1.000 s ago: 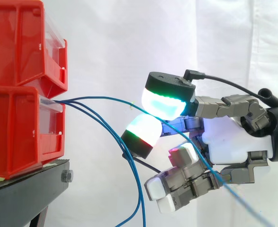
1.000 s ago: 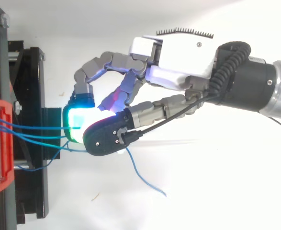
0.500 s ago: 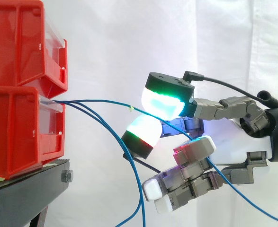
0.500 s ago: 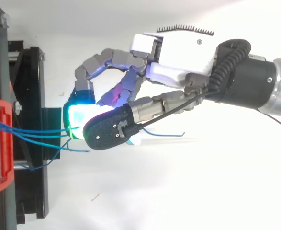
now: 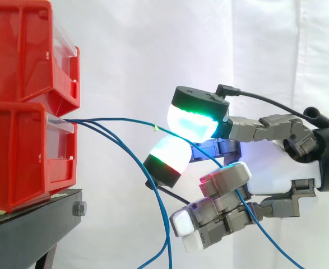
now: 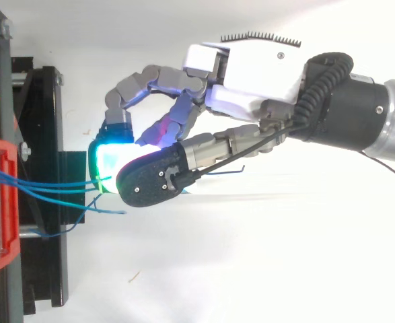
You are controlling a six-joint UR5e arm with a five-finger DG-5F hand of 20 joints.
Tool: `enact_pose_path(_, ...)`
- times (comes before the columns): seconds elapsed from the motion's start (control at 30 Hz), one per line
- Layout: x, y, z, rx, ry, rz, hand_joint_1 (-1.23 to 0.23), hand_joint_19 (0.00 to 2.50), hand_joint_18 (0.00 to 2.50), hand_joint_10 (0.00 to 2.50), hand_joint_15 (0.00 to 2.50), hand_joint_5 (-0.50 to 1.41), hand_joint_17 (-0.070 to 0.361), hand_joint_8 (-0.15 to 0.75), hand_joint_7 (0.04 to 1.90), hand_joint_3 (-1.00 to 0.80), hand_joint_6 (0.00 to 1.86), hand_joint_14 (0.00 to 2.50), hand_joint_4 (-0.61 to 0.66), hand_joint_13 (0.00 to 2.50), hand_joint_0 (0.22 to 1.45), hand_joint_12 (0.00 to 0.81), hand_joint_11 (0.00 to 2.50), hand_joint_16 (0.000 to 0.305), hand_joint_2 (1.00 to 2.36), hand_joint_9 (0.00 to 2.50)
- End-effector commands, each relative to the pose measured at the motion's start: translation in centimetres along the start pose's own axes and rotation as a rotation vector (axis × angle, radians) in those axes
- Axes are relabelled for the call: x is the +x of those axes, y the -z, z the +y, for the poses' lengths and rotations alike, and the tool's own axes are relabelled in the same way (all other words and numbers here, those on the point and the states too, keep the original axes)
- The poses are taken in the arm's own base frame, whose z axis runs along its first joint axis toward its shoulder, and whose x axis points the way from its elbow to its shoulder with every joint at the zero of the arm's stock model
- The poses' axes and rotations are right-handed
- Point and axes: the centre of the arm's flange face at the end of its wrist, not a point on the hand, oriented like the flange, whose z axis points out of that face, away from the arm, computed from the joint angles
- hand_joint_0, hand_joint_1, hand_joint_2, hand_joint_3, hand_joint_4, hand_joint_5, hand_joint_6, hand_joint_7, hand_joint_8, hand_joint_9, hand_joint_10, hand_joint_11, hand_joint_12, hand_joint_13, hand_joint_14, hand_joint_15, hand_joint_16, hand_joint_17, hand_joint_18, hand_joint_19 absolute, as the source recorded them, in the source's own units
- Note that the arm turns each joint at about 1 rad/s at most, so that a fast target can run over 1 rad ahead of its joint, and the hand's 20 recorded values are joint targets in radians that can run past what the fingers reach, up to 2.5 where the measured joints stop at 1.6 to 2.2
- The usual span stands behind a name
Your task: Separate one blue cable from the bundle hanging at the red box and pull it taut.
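Here the robot hand (image 5: 276,168) pinches one blue cable (image 5: 125,118) between its glowing fingertips (image 5: 195,120), right of the red box (image 5: 18,151). Other blue cables (image 5: 169,227) hang down loose.

Black stand (image 5: 29,232) at the left, a bolt (image 5: 79,209) on its corner; the lower red bin (image 5: 24,159) sits squarely on top, upper red bin (image 5: 24,50) stacked above.

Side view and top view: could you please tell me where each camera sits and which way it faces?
Side view: beside the work, level, facing the red bins; the hand enters from the right.
Top view: overhead, looking down on the black stand; hand and arm enter from the right.
Shared: the hand pinching one blue cable from the bins.
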Motion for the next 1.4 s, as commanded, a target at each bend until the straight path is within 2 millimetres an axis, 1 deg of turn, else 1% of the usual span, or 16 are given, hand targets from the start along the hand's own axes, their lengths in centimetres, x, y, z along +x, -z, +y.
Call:
enact_pose_path(0.0,0.03,0.0,0.05,-0.001,0.0,0.0,-0.68,0.27,0.79,0.02,0.53,-0.22,0.079,0.338,1.07,-0.31,0.9,0.02,0.0,0.89,0.64,0.33,1.43,0.035,1.02,1.29)
enact_pose_path(0.17,0.03,0.0,-0.12,0.001,0.002,0.0,-0.62,0.28,0.79,0.02,0.53,-0.22,0.079,0.338,1.09,-0.4,0.9,0.02,0.05,0.9,0.63,0.328,1.43,0.035,1.01,1.29)
enact_pose_path(0.53,0.15,0.01,-0.12,0.001,0.003,0.002,-0.57,0.29,0.79,0.02,0.54,-0.22,0.081,0.343,1.06,-0.49,0.9,0.02,0.08,0.89,0.61,0.333,1.41,0.036,1.0,1.27)
enact_pose_path(0.7,0.15,-0.03,-0.05,-0.001,0.003,0.002,-0.58,0.28,0.79,0.02,0.54,-0.22,0.082,0.346,1.08,-0.5,0.89,0.02,0.08,0.89,0.59,0.338,1.41,0.036,1.0,1.25)
enact_pose_path(0.9,0.15,0.01,-0.12,0.001,0.003,0.002,-0.67,0.29,0.79,0.02,0.54,-0.22,0.081,0.346,1.08,-0.5,0.89,0.02,0.08,0.9,0.61,0.336,1.41,0.036,1.0,1.25)
enact_pose_path(1.03,0.03,0.0,-0.12,0.001,0.003,0.0,-0.7,0.28,0.79,0.02,0.54,-0.22,0.081,0.348,1.09,-0.47,0.89,0.02,0.08,0.9,0.61,0.337,1.41,0.036,1.0,1.25)
enact_pose_path(1.13,0.15,0.01,-0.12,0.001,0.003,0.002,-0.71,0.29,0.79,0.02,0.55,-0.22,0.081,0.347,1.08,-0.41,0.89,0.02,0.07,0.9,0.62,0.336,1.4,0.036,1.01,1.25)
enact_pose_path(1.3,0.17,-0.01,-0.1,-0.001,0.003,0.003,-0.72,0.29,0.8,0.02,0.54,-0.21,0.081,0.348,1.13,-0.23,0.91,0.02,-0.04,0.91,0.62,0.335,1.41,0.036,1.02,1.25)
enact_pose_path(1.37,0.14,0.02,-0.18,0.001,0.003,0.002,-0.72,0.29,0.8,0.02,0.55,-0.21,0.081,0.352,1.15,-0.18,0.92,0.02,-0.09,0.91,0.62,0.334,1.42,0.036,1.02,1.25)
